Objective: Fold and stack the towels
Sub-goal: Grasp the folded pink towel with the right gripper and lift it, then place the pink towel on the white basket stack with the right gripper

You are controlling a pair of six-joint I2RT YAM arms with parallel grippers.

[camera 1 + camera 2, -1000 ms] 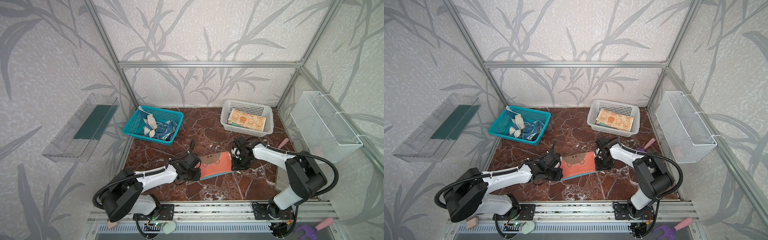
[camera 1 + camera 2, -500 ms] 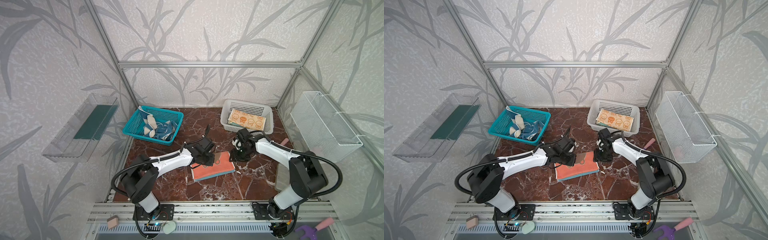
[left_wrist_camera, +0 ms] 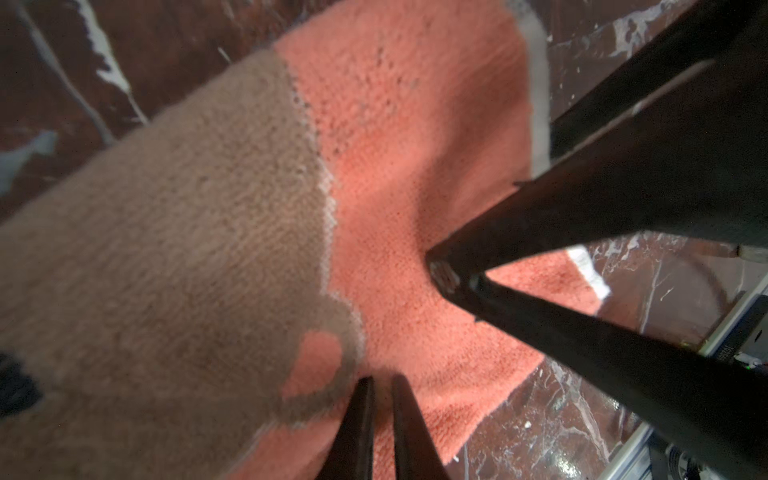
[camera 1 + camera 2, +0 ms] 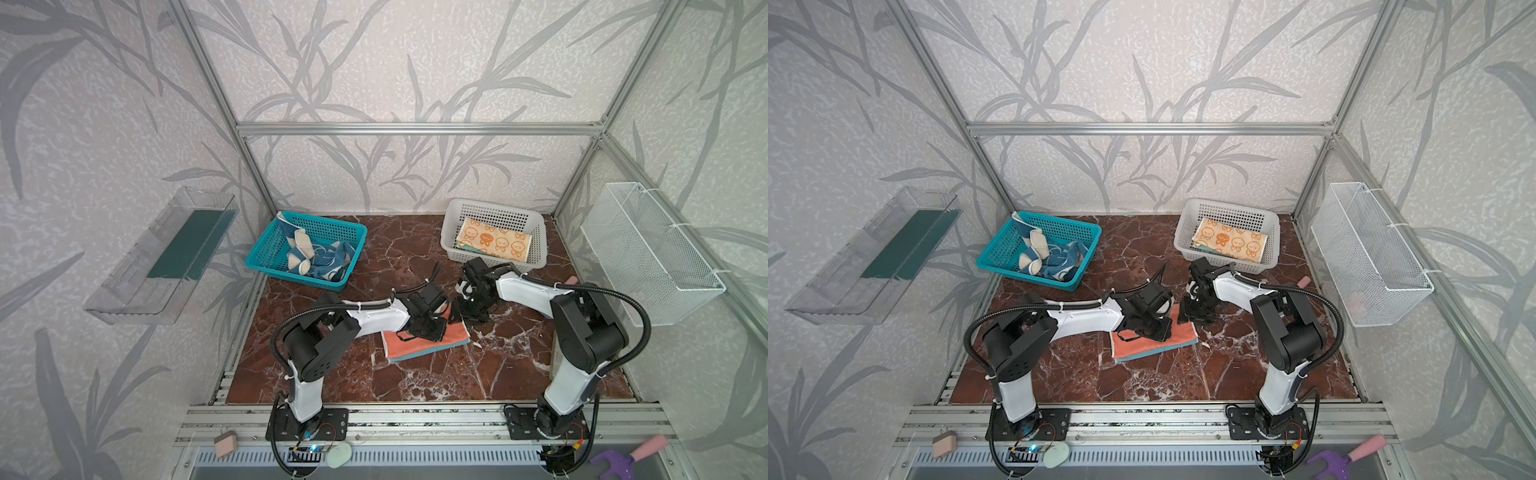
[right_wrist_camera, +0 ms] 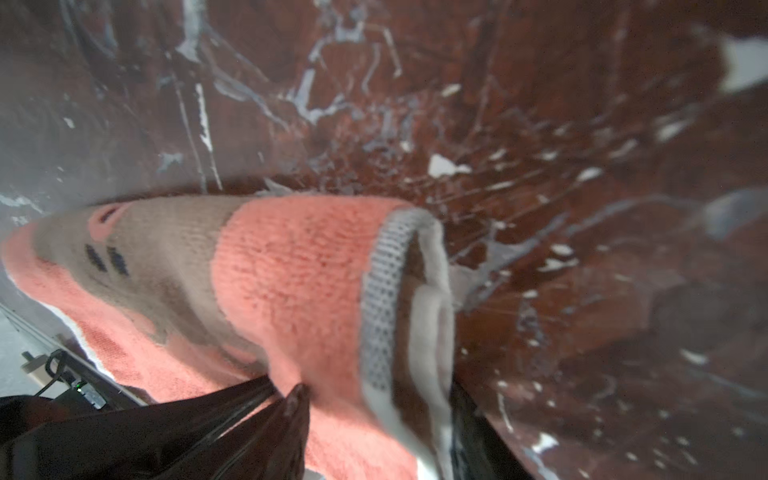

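Clear plastic comes first, at nine o'clock: a wall shelf [image 4: 166, 253] with a dark green floor, off the bench. At about ten o'clock on the red marble bench [image 4: 436, 382] stands the teal basket [image 4: 266, 245]. In it the blue-and-cream towels [image 4: 324, 266] lie crumpled and unfolded.

Near the middle, the coral towel [image 4: 409, 349] lies folded on the bench, with a bluish edge showing along its six o'clock side. Both top views show it [image 4: 1138, 347]. Your left gripper [image 4: 424, 330] hangs over the towel's twelve o'clock half. In the left wrist view its fingers [image 3: 357, 424] stand almost together, tips down at the coral pile beside the brown bear face. You cannot tell whether they pinch any cloth.

Just to its right, your right gripper [image 4: 467, 309] sits at the towel's two o'clock corner. In the right wrist view a grey-and-white hemmed edge of the coral towel [image 5: 291, 291] stands up off the marble. It runs in between the black fingers [image 5: 286, 415], but the jaws are not yet closed on it.

At one o'clock the white basket [image 4: 494, 212] holds a flat cream towel with orange figures [image 4: 494, 241]. At three o'clock a white wire basket [image 4: 648, 249] hangs on the wall.
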